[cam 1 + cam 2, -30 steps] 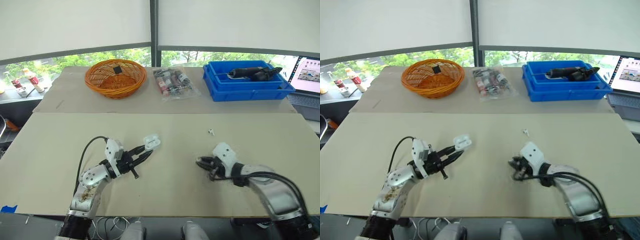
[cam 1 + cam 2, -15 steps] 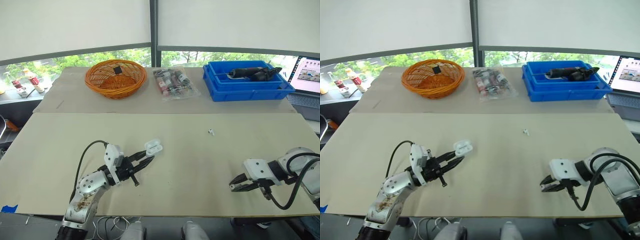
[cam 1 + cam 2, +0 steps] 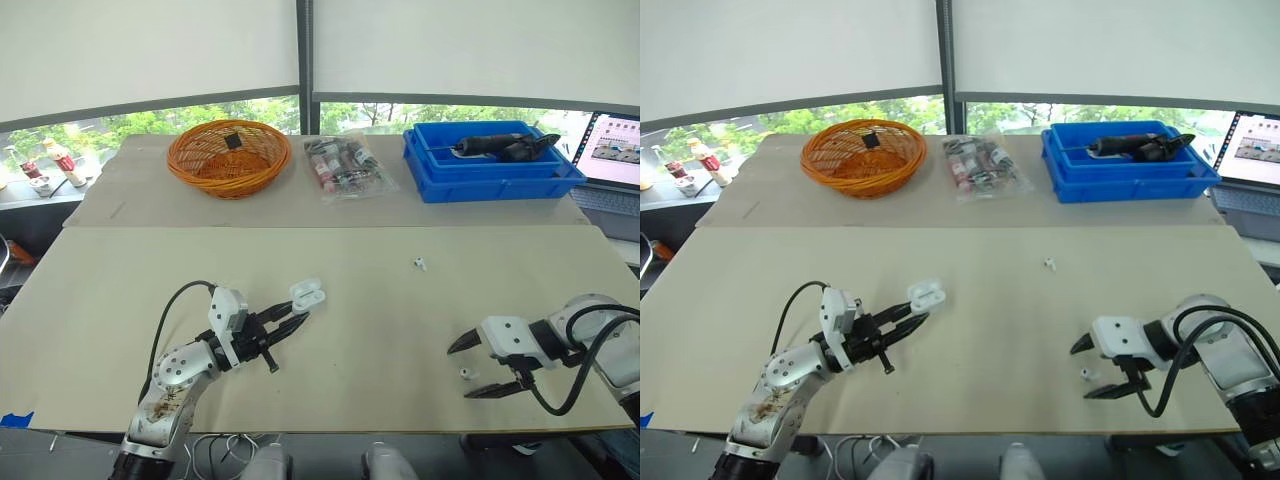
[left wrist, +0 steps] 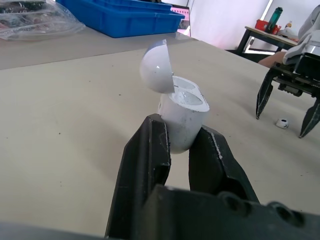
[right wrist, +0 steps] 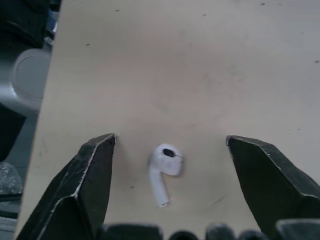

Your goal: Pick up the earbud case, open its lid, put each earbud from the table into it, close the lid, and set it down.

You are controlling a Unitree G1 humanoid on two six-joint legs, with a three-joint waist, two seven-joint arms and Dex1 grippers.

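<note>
Left eye view: table (image 3: 390, 300), maybe cardboard; left end effector (image 3: 297, 322) grasps case (image 3: 307, 294); right end effector (image 3: 459, 372) released

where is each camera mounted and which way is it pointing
Left eye view: on the head, facing forward and down over the table; both arms show, left end effector holding the open earbud case, right end effector open.
Right eye view: the head's other eye, same scene.
Left wrist view: on the left wrist, looking along its two fingers at the case, toward the right end effector.
Right wrist view: on the right wrist, looking down at the earbud between its fingers.
Shared: both wrist views show that earbud.
</note>
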